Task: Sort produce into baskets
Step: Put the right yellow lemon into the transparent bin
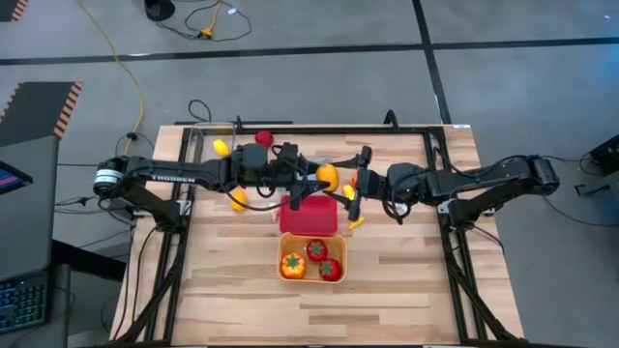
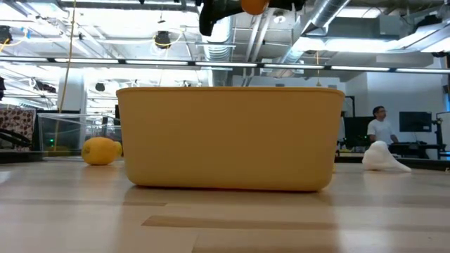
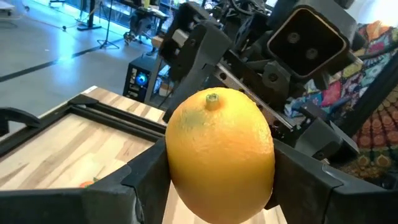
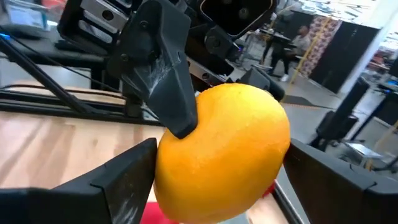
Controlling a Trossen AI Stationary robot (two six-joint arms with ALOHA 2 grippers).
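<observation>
The left gripper (image 3: 217, 186) is clamping an orange (image 3: 219, 155) between its fingers (image 3: 134, 183), one dark pad pressing each flank of the fruit. In the high view the same orange (image 1: 328, 177) is hanging above the middle of the tabletop (image 1: 232, 290), just behind the red tub (image 1: 308, 217). The right gripper (image 4: 224, 180) is sitting around the same fruit with its fingers (image 4: 112, 180) spread wide; whether they are touching the skin is not clear, so this is looking like a hand-over with the left side doing the holding.

Below and nearer the front edge, the orange tub (image 1: 311, 277) is holding two tomatoes (image 1: 331, 270) and an orange green-stemmed piece (image 1: 292, 263). Lemons (image 1: 221, 147) and another tomato (image 1: 264, 138) are lying near the far left of the board, and a garlic bulb (image 2: 383, 158) is resting off to one side in the low view, beside the tub wall (image 2: 228, 137).

The risk here is the round, smooth fruit slipping: it is gripped across a curved face, and with two sets of fingers crowding it, a nudge from the right side could be pushing it out of the left grip. If it drops, it is likely rolling off among the loose pieces or into the wrong tub. The two wrists are also very close, so a small misjudged move could be knocking them together
</observation>
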